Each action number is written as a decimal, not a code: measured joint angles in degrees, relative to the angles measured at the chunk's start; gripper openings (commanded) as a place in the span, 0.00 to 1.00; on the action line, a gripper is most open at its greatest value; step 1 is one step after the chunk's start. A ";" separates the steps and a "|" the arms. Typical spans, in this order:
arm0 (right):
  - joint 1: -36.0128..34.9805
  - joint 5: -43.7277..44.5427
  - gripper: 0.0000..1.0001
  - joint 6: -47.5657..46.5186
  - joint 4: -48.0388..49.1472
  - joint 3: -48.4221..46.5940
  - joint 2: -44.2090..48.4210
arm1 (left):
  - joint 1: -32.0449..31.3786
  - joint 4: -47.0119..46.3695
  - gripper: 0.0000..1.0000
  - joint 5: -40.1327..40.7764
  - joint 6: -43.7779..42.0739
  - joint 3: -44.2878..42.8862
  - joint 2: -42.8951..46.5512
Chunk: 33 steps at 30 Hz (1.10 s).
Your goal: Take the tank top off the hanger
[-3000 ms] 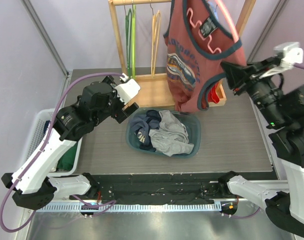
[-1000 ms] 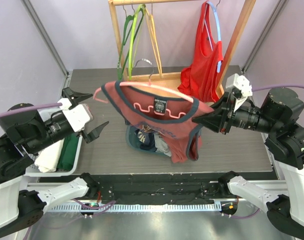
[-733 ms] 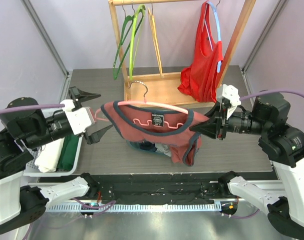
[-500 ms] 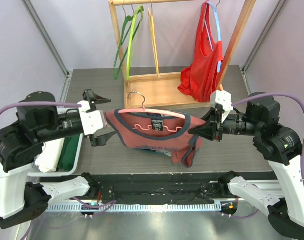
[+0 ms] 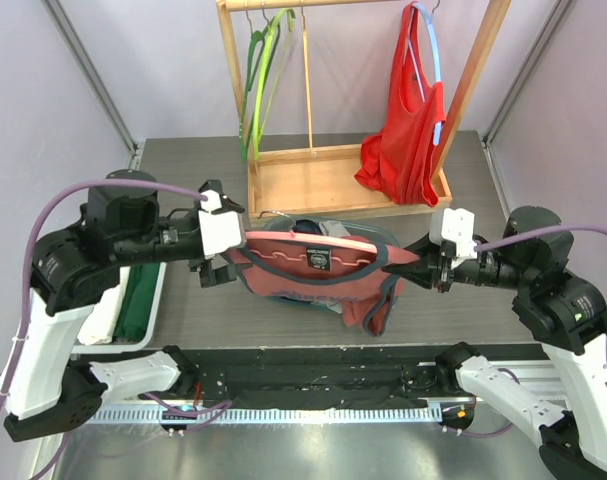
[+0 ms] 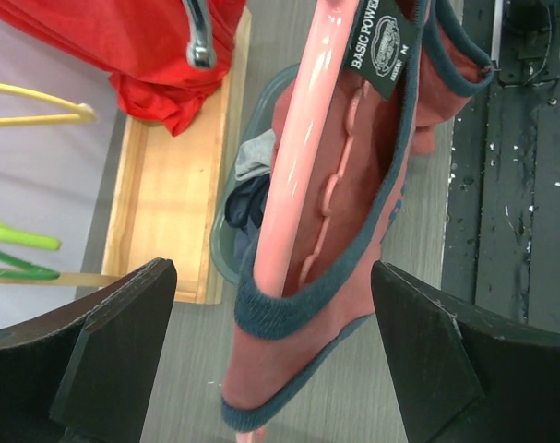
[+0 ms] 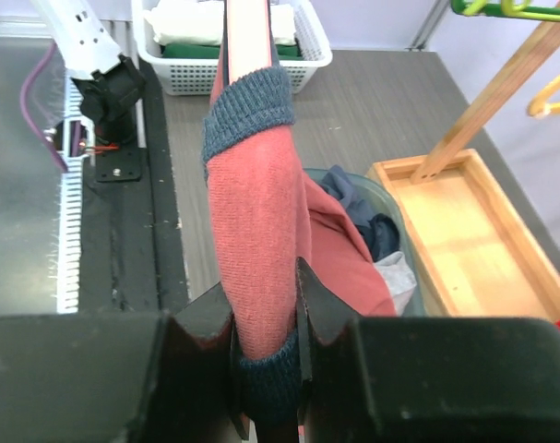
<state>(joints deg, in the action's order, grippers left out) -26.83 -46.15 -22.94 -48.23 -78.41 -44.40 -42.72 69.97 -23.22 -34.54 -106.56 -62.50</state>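
The rust-red tank top (image 5: 318,282) with dark blue trim hangs on a pink hanger (image 5: 328,239), held level above the bin. My right gripper (image 5: 405,262) is shut on the right shoulder strap with the hanger's end inside it. In the right wrist view the fingers (image 7: 201,328) pinch the strap of the tank top (image 7: 256,231). My left gripper (image 5: 221,258) is open at the hanger's left end. In the left wrist view it (image 6: 272,365) stands wide, with the tank top's left strap (image 6: 289,309) and the hanger (image 6: 303,138) between the fingers, untouched.
A teal bin (image 5: 381,234) of clothes sits under the tank top. Behind it stands a wooden rack (image 5: 313,180) with a red tank top (image 5: 405,150) on a blue hanger and green hangers (image 5: 258,80). A white basket (image 5: 138,300) is at the left.
My right arm has come down and nearer, bringing the hanger and tank top low over the bin. My left gripper has closed in around the hanger's left end, still open.
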 measured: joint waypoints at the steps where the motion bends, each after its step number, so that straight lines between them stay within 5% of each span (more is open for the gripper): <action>1: 0.00 0.48 0.01 -0.68 0.66 0.55 0.46 | 0.00 0.07 0.89 -0.20 0.02 0.00 -0.28; 4: 0.00 1.66 0.01 -2.71 2.10 1.51 0.96 | 0.00 0.28 0.84 -0.63 0.04 -0.02 -1.97; 11: -0.02 4.42 0.01 -6.82 5.01 2.56 0.92 | 0.04 1.18 0.29 -1.57 1.07 -1.68 -5.03; 21: -0.17 7.65 0.02 -7.10 10.71 5.75 0.92 | 0.15 1.51 0.11 -0.79 -0.15 -2.60 -5.73; 25: -0.17 8.76 0.28 -5.73 12.94 6.78 0.90 | 0.26 0.31 0.00 0.92 -0.22 -2.60 -5.68; 29: -0.20 12.57 0.61 -2.14 16.74 8.28 1.05 | 0.11 -2.84 0.00 4.48 1.66 -2.21 -5.33; 33: -0.20 20.33 0.74 3.19 21.75 12.37 3.69 | 0.39 -6.32 0.00 9.94 5.49 -1.68 -5.14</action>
<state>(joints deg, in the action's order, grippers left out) -27.03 -25.82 -19.75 -26.48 -66.04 -40.71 -42.33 63.66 -13.28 -29.06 -108.25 -67.64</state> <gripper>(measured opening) 0.646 0.232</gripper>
